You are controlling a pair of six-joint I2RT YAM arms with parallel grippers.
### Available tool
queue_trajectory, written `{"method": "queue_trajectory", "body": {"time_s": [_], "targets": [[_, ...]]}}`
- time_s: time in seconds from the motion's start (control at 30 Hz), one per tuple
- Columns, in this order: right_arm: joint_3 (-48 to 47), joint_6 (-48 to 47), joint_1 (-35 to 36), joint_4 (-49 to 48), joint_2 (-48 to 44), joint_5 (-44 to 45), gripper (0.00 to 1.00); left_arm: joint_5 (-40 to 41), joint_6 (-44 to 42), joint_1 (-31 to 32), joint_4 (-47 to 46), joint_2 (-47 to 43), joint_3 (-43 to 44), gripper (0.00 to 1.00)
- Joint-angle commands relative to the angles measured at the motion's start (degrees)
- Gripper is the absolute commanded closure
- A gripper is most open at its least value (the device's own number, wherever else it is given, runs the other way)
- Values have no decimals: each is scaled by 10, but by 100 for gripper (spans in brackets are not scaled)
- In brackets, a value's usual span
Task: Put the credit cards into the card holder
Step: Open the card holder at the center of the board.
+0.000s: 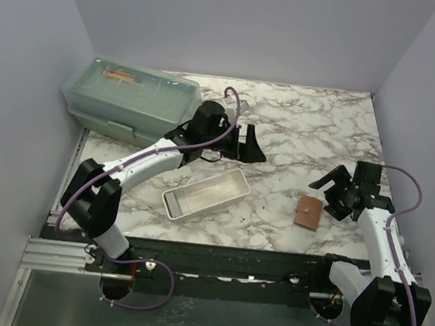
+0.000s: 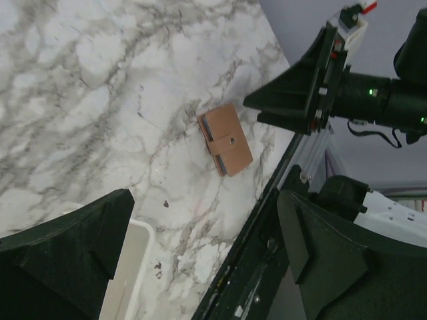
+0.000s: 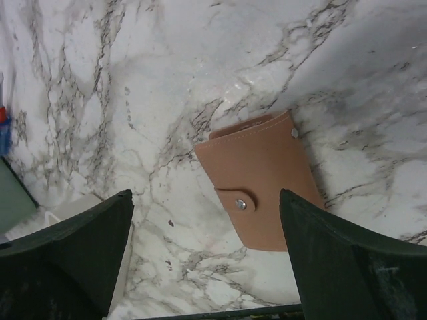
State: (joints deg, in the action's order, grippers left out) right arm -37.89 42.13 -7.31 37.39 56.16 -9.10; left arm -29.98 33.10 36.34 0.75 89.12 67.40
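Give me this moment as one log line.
left gripper: open, empty | right gripper: open, empty | tan-brown leather snap-stud card holder: closed, flat on marble table | white rectangular tray: mid-table

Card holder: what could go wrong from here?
1. The card holder lies flat with its strap snapped shut. The open right fingers may skid it across the table instead of gripping it.
2. It sits near the front edge, so a push that way could tip it off.

- card holder (image 3: 260, 180): tan-brown, folded shut, strap fastened by a stud, lying flat on the marble bench (image 1: 298, 133)
- credit cards (image 2: 207, 127): grey-blue edges peeking from the holder's side
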Motion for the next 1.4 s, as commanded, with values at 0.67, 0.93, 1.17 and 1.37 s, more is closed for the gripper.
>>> {"method": "queue_trajectory", "body": {"time_s": [0.67,0.93,1.17,1.37], "targets": [[228,84,-58,-395,70,-334,34,-29,105,123,44,232,106,44],[221,22,-58,-349,80,-273,36,1,96,131,79,296,160,72],[227,10,-57,-337,59,-241,39,16,93,146,97,343,191,80],[201,-1,-58,-287,64,-194,38,37,103,150,110,373,196,86]]}}
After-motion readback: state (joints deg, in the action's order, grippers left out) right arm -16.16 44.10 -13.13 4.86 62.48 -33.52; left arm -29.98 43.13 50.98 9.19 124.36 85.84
